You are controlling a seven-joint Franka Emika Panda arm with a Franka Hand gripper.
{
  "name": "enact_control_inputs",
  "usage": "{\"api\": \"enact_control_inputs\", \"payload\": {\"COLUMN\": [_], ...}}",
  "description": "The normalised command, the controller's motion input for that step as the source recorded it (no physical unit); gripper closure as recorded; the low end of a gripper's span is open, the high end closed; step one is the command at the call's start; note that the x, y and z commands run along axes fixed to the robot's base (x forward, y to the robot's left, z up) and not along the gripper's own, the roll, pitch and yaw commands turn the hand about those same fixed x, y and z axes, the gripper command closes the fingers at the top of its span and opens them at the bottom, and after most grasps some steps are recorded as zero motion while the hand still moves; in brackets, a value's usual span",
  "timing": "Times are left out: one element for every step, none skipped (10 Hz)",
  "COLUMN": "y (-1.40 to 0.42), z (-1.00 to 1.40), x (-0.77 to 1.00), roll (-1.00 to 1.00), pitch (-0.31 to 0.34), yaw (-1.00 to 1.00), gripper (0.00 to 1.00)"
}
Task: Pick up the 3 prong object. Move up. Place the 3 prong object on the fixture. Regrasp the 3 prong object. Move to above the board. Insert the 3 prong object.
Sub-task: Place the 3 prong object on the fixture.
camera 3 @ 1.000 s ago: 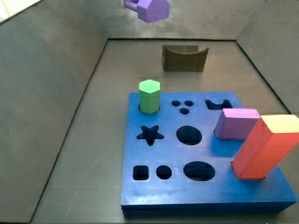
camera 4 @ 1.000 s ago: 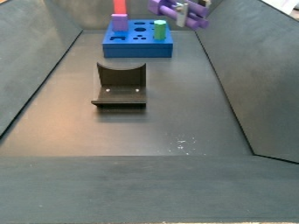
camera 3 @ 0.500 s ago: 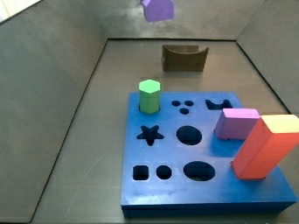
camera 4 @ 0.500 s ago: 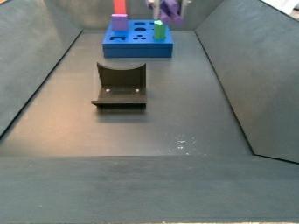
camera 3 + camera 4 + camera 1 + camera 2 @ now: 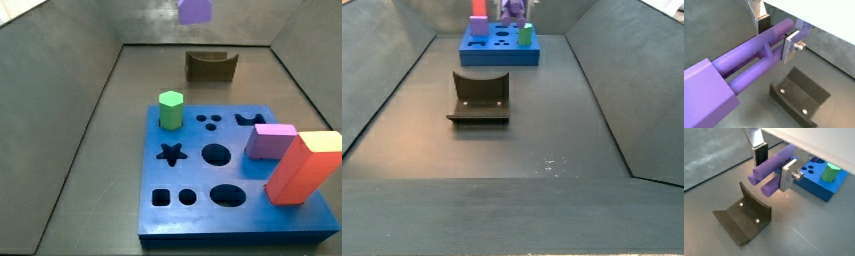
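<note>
My gripper (image 5: 776, 34) is shut on the 3 prong object (image 5: 747, 62), a light purple elongated piece with long round prongs, pinched across its width between the silver fingers (image 5: 787, 175). Both wrist views show this grasp (image 5: 774, 167). In both side views the 3 prong object (image 5: 195, 10) hangs high at the frame's top edge (image 5: 513, 10), and the gripper itself is cut off there. The fixture (image 5: 211, 65), dark with a curved notch, stands on the floor beyond the blue board (image 5: 227, 215). In a wrist view the fixture (image 5: 744, 220) lies below the held piece, with the board (image 5: 817, 185) beside it.
On the board stand a green hexagonal peg (image 5: 171, 110), a pink-purple cube (image 5: 271, 141) and a tall red-orange block (image 5: 305, 165). Star, round and three-dot holes (image 5: 210, 122) are open. Sloped grey walls (image 5: 382, 90) enclose the floor.
The held 3 prong object has moved sideways along the top edge of both side views, and it now shows narrower, as if turned. Nothing on the floor moved.
</note>
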Motion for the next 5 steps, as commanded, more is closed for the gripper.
{"api": "enact_control_inputs", "payload": {"y": [-0.01, 0.00, 1.00, 1.00, 0.82], "z": [0.01, 0.01, -0.15, -0.15, -0.07], "x": [1.00, 1.00, 0.81, 0.75, 0.63], "roll": [-0.05, -0.05, -1.00, -1.00, -1.00], "pitch": [0.100, 0.120, 0.166, 0.171, 0.176], "yaw": [-0.08, -0.06, 0.07, 0.07, 0.03], "gripper": [1.00, 1.00, 1.00, 1.00, 1.00]}}
